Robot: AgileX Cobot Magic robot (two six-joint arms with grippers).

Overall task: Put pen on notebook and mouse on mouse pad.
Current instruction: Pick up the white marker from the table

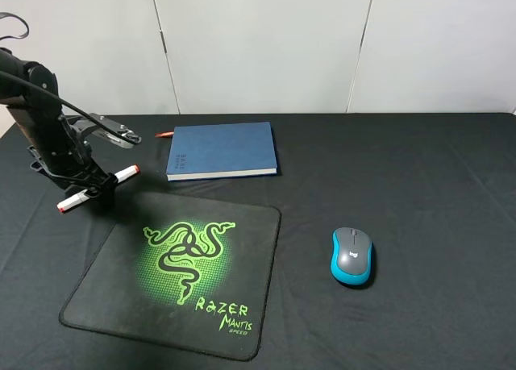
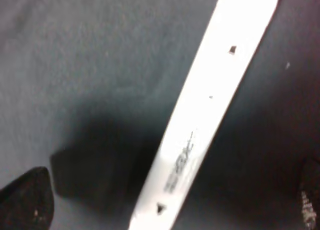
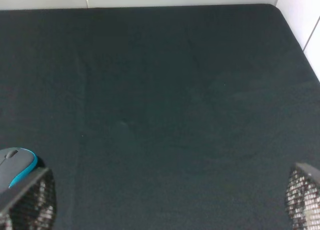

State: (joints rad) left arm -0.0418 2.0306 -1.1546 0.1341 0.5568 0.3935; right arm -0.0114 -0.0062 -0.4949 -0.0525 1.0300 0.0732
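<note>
pen (image 1: 122, 174) flat at ten o'clock off the mouse pad (image 1: 98, 293), straddled by left gripper (image 1: 97, 191) with jaws apart; right gripper (image 3: 167, 197) likewise spread, holding nothing

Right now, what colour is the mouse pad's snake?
The snake logo is green, best seen from the high camera.

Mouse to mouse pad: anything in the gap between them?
Nothing. The exterior high view shows only bare black tablecloth between the mouse and the mouse pad.
</note>
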